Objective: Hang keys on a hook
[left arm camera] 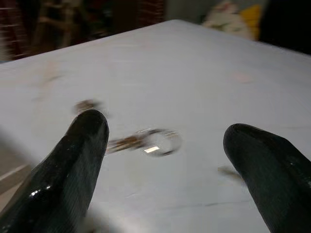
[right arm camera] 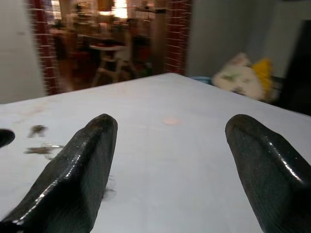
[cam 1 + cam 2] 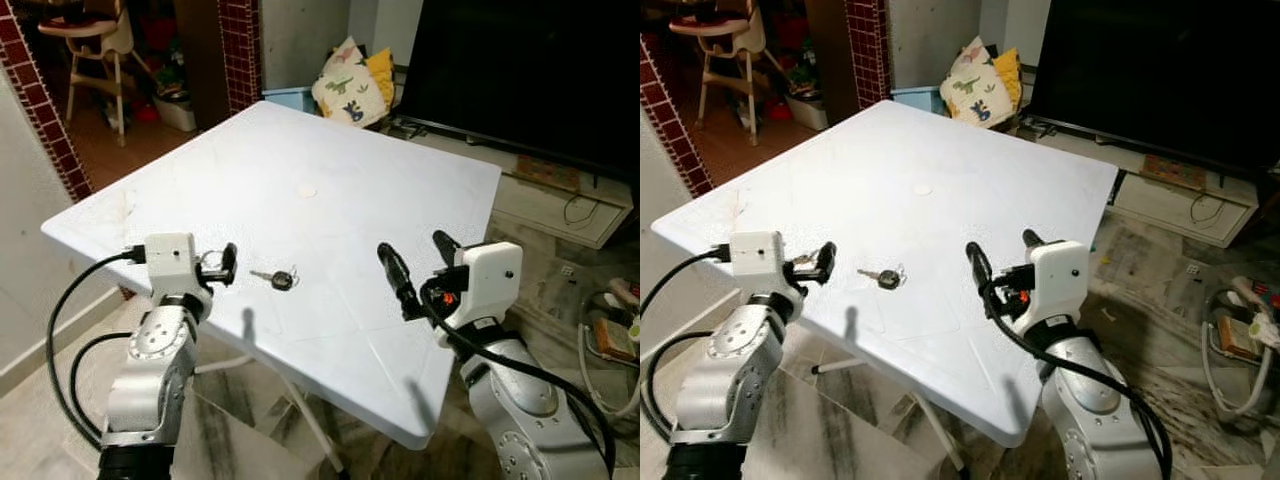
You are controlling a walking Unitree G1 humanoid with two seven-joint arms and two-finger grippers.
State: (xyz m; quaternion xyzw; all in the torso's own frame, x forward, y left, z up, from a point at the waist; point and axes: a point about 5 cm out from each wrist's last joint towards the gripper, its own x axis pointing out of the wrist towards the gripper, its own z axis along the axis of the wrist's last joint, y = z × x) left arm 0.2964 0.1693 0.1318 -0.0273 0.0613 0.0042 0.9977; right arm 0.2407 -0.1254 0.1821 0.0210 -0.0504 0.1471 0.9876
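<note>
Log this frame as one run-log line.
phase: approach | keys: flat on white table, ungrasped | left gripper: open, nearest keys | right gripper: open, empty

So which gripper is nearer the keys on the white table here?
The left. The left gripper sits open just beside the keys on the white table; the right gripper, also open, is farther off on their other side.

Small keys (image 3: 279,279) on a thin metal ring, dark rounded head, brassy blade, lying flat on white table (image 3: 330,160) near its front edge. Between the two grippers, nearer the left one, touching neither.
</note>
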